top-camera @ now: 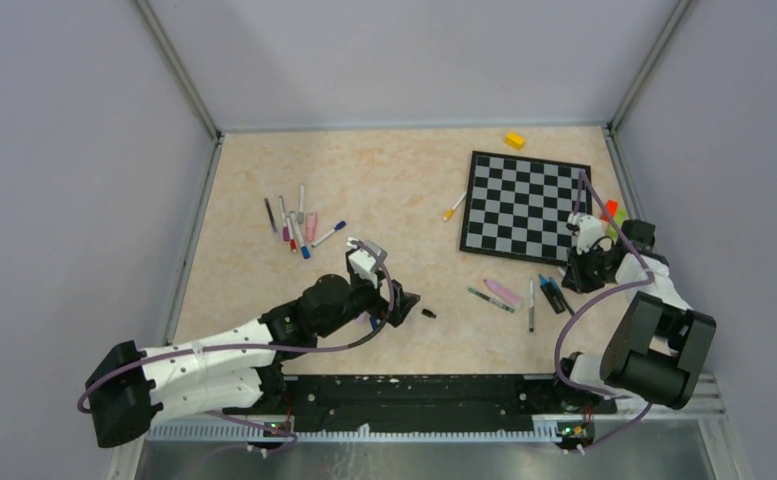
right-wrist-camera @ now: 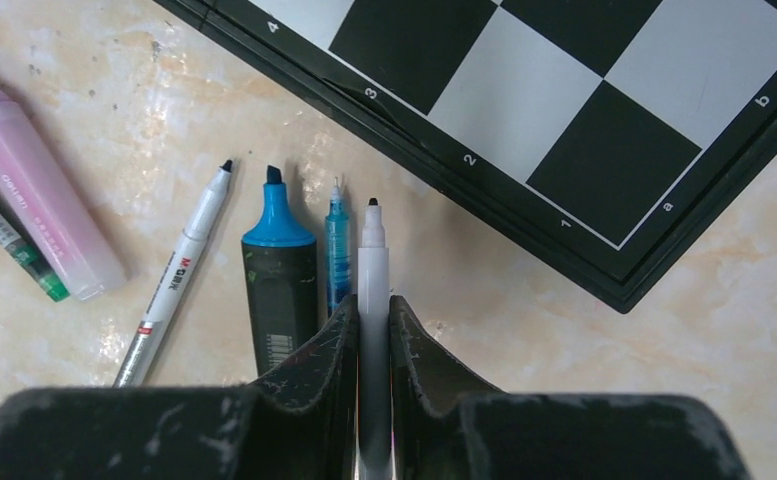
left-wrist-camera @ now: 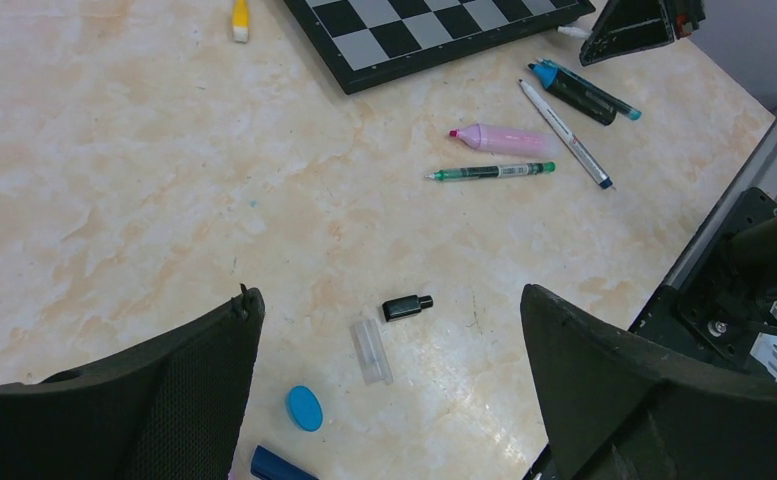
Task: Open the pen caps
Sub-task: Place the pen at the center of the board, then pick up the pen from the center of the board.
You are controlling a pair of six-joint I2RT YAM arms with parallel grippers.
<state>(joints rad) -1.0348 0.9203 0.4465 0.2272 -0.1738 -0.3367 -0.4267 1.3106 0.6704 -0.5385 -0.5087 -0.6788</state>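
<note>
Our left gripper gaped empty, the black cap just ahead; our right gripper pinched a pen.

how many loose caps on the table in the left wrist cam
3: a black cap farthest, a clear cap just nearer, a blue cap nearest. A navy piece cut off at the bottom edge may be a fourth.

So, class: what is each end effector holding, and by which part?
The right end effector grips the white pen by its barrel, behind the bare tip. The left end effector, open, holds nothing.
</note>
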